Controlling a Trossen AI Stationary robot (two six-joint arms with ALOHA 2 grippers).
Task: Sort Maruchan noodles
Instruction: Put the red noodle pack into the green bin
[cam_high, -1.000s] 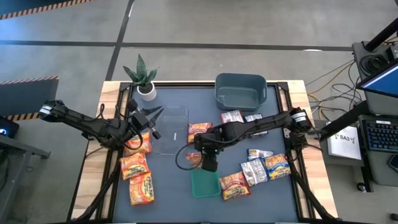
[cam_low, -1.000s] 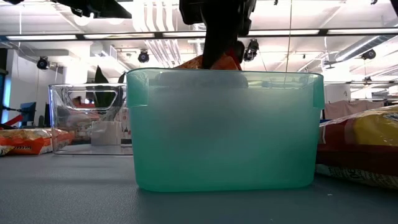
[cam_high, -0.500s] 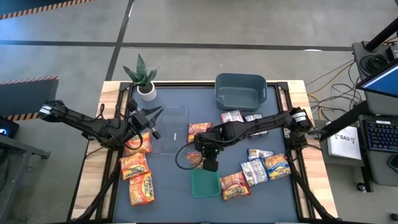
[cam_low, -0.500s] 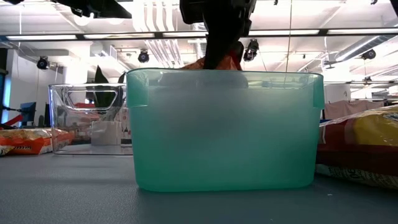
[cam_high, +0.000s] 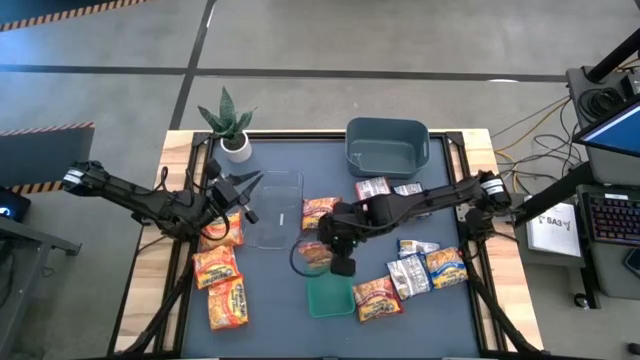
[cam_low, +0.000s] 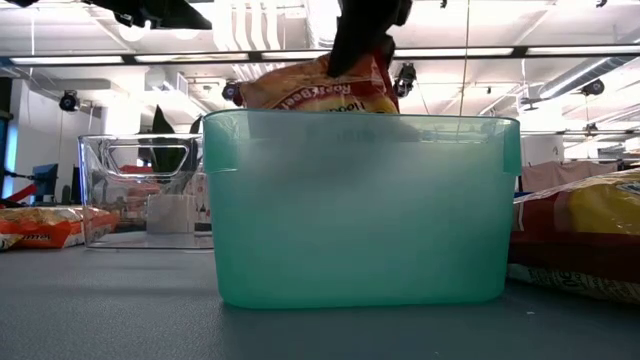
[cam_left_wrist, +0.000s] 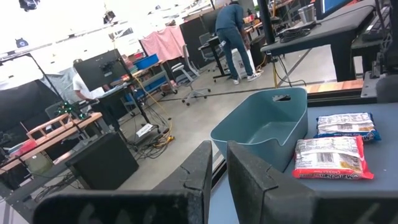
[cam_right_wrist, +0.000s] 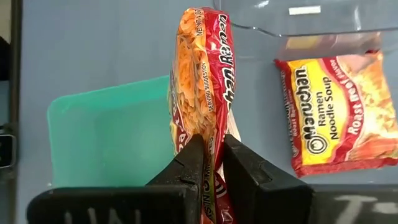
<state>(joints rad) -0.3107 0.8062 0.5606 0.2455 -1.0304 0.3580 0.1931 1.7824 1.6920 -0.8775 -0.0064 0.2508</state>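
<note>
My right gripper (cam_high: 340, 264) (cam_right_wrist: 212, 140) is shut on an orange-red Maruchan packet (cam_high: 314, 255) (cam_low: 315, 88), held in the air just beyond the far rim of the green bin (cam_high: 330, 296) (cam_low: 360, 210). Other packets lie flat on the table. Orange ones sit at the left (cam_high: 218, 266) and in the middle (cam_high: 320, 210) (cam_right_wrist: 339, 115). Silver-grey ones (cam_high: 408, 272) and a blue and yellow one (cam_high: 447, 267) lie at the right. My left gripper (cam_high: 243, 196) (cam_left_wrist: 219, 149) waits, shut, at the left end of the clear bin (cam_high: 275, 208). My right gripper pinches the orange-red packet between its two fingers (cam_right_wrist: 193, 155), across the flat faces near one end (cam_right_wrist: 214, 127). The fingers come from above, pointing down. The packet is lifted clear and hangs on edge below them, its lower end (cam_right_wrist: 199, 25) below the green bin's rim.
A grey-blue bin (cam_high: 388, 146) (cam_left_wrist: 267, 127) stands at the far edge, with silver packets (cam_left_wrist: 326, 158) in front of it. A potted plant (cam_high: 232, 125) is in the far left corner. A cable on my right gripper loops in the air beside the held packet (cam_high: 296, 262). People stand in the room beyond.
My right gripper has gone up, shut on the orange-red packet. In the low view only the packet's top showed over the green bin's rim a second ago; now a little more of it shows above the rim.
</note>
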